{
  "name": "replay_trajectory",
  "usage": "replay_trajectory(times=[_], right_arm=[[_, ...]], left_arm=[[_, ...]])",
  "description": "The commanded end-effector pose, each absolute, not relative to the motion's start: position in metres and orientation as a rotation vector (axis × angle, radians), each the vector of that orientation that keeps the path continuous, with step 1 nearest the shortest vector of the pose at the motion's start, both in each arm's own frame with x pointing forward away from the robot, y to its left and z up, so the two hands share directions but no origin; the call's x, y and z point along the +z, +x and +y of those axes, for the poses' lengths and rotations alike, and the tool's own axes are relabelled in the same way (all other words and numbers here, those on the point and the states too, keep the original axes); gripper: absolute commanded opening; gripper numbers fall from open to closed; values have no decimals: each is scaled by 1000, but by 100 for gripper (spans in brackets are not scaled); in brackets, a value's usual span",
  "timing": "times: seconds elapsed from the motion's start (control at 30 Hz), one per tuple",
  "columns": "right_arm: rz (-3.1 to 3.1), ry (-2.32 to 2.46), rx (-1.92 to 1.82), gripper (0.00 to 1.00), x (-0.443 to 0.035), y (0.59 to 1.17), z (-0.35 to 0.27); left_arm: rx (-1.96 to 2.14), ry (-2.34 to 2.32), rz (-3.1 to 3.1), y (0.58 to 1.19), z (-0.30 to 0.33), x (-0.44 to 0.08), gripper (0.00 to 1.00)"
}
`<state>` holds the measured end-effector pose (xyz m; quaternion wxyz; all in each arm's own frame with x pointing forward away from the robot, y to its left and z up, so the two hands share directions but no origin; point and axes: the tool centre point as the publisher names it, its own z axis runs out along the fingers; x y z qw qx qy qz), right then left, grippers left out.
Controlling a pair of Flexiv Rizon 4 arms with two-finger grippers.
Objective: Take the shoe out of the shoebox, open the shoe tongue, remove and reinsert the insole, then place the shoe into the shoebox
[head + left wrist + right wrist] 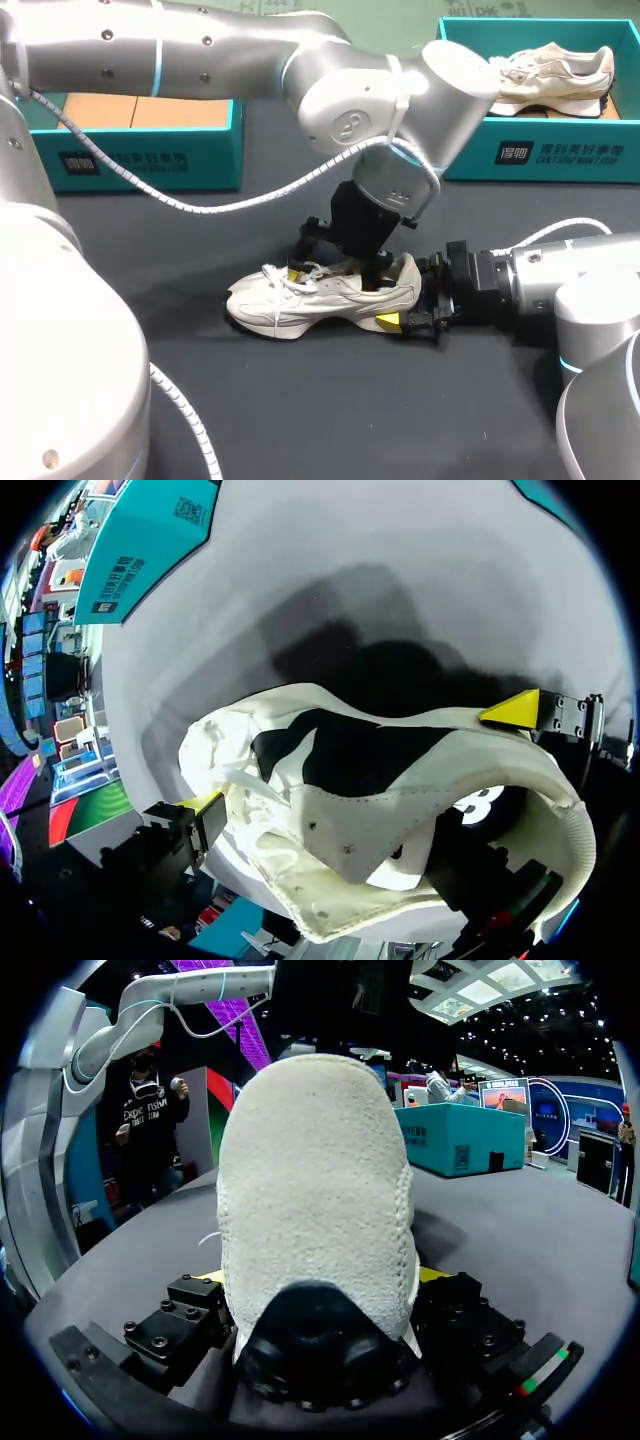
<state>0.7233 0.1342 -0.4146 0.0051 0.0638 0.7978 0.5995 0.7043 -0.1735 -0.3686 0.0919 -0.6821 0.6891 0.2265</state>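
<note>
A cream sneaker [320,295] lies on the black table, toe to the left, and the right wrist view faces its heel [315,1190]. My right gripper [405,292] comes in from the right and is shut on the heel, a finger pressed on each side [322,1275]. My left gripper [340,268] is open, with one finger down inside the shoe's mouth. The other finger's yellow tip is outside the dark opening [350,750], by the laces. The pale tongue [350,825] shows in the opening. An empty teal shoebox [150,160] stands at the back left.
A second teal shoebox [560,155] at the back right holds another cream sneaker [545,75]. Bare black tabletop [330,420] lies in front of the shoe. My left arm's cable [240,200] loops down over the table's middle.
</note>
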Motion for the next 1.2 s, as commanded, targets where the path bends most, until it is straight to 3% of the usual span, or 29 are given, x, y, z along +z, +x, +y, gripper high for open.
replay_trajectory(times=[0.03,0.5,0.8,0.87,1.0,1.2], right_arm=[[2499,203,1873,0,-416,724,134],[2499,203,1873,0,-416,724,134],[2499,203,1873,0,-416,724,134],[2499,203,1873,0,-416,724,134],[2499,203,1873,0,-416,724,134],[2499,203,1873,0,-416,724,134]], left_arm=[[664,-2029,2047,702,-169,-361,100],[620,-2038,2050,701,-168,-348,100],[567,-2030,2056,703,-176,-336,90],[561,-2026,2059,704,-179,-334,84],[555,-2021,2065,705,-183,-334,49],[565,-2020,2076,710,-188,-336,43]])
